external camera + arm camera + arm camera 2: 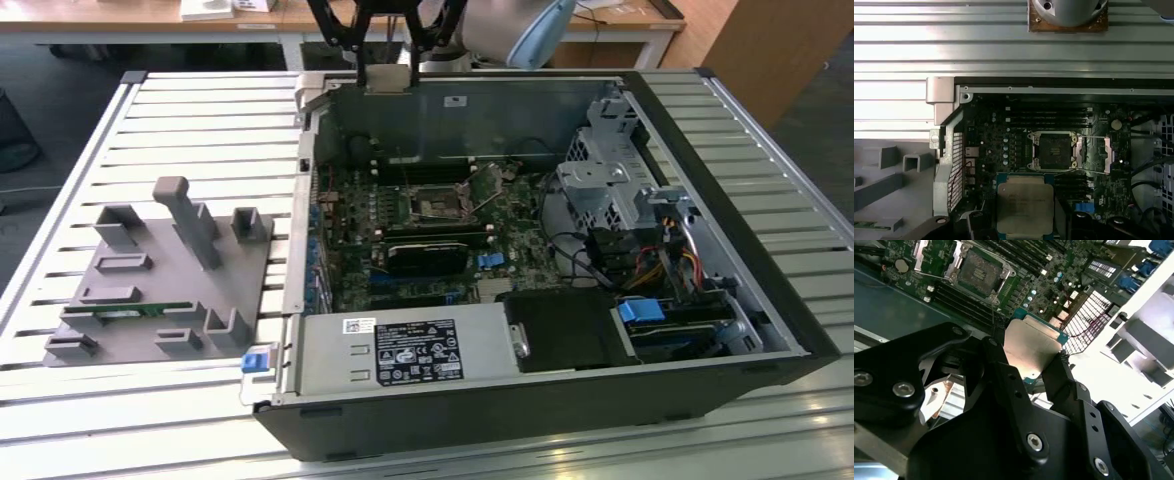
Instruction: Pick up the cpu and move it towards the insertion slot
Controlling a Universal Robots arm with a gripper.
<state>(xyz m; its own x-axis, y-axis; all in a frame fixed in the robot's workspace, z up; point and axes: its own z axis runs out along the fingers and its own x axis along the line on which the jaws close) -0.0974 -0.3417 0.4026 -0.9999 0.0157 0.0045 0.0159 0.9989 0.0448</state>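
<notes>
End effector: the end effector (1036, 357) is gripping the cpu (1031, 347), its black fingers (1059, 377) pressing in on opposite edges of the chip; in the exterior view it (383, 70) is hanging above the far wall of the computer case (747, 330).
Cpu position: the cpu (1025, 207) is being carried in the air, lifted clear of the motherboard (1004, 140) and held flat with its silvery lid facing the first wrist camera.
Cpu handling: it is looking light, thin and fully stiff, so no sag is expected. The metal lid is looking smooth and likely slippery, and I judge the underside contacts fragile.
Where to hold: the edge grip seen now is the sensible one, on the blue-green rim and not across the faces. Squeezing gently and keeping it level is probably wise, since a tilt could let it slide out.
Insertion slot: the insertion slot (1056, 150) is lying open on the board, shiny frame around a dark centre, near the chip but apart from it; it is also showing in the second wrist view (979, 272).
Case on bench: the case is lying on its side on the slatted bench (200, 110), toward the edge at the exterior view's right.
Grey holder: the grey holder (160, 290) is sitting near the bench edge at the exterior view's left, well apart from the chip.
</notes>
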